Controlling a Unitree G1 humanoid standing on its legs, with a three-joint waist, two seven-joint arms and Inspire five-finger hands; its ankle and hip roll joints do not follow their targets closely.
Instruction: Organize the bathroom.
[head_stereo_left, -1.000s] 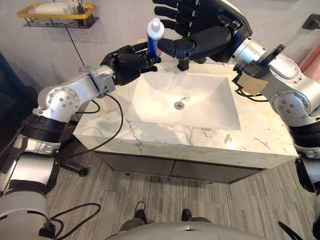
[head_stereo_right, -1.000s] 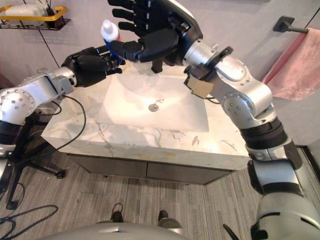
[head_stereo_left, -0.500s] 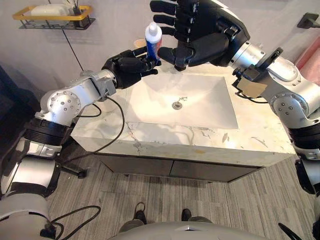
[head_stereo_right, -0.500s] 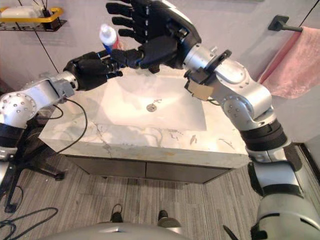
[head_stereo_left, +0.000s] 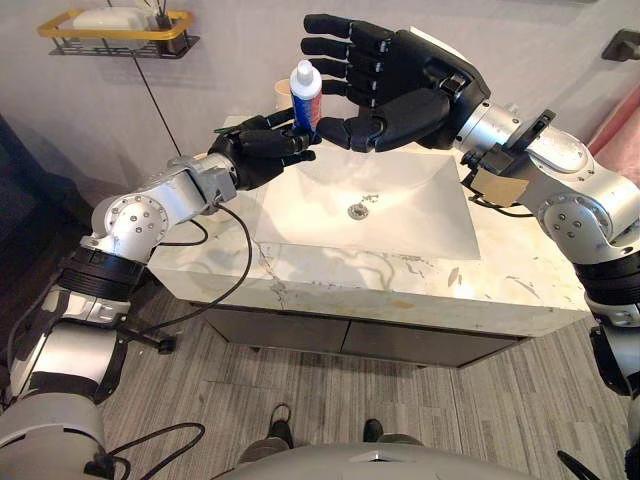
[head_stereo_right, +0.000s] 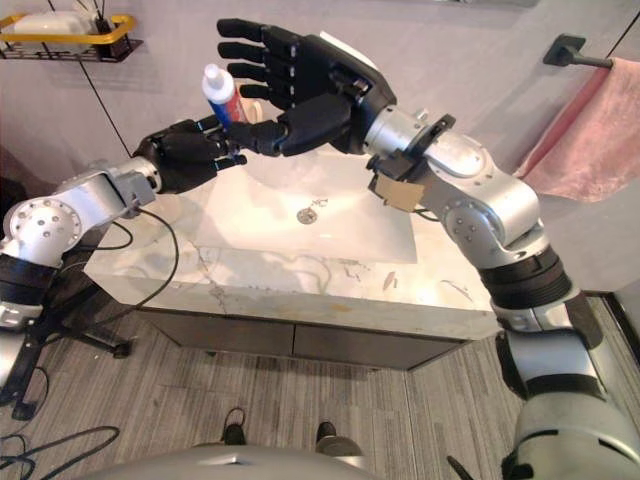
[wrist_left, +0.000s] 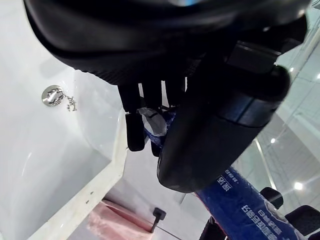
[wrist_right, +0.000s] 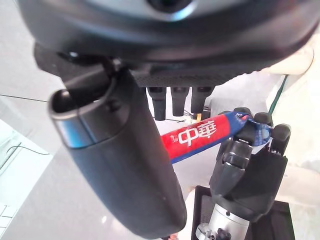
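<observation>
Above the marble vanity (head_stereo_left: 330, 275), upper centre, the right hand (head_stereo_left: 400, 80) spreads open, holding nothing, around the toothpaste tube (head_stereo_left: 305, 95) pinched upright by the left hand (head_stereo_left: 262, 150) (handover unfinished, I judge; stowing remains).

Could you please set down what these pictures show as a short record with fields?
setting: white marble-patterned sink counter with a recessed basin
held item: upright blue-and-red toothpaste tube with a white cap
left hand: fingers curled round the tube's lower end
right hand: open, fingers spread beside the tube, thumb near it
wall: yellow-rimmed black wire shelf
right edge: pink towel
</observation>
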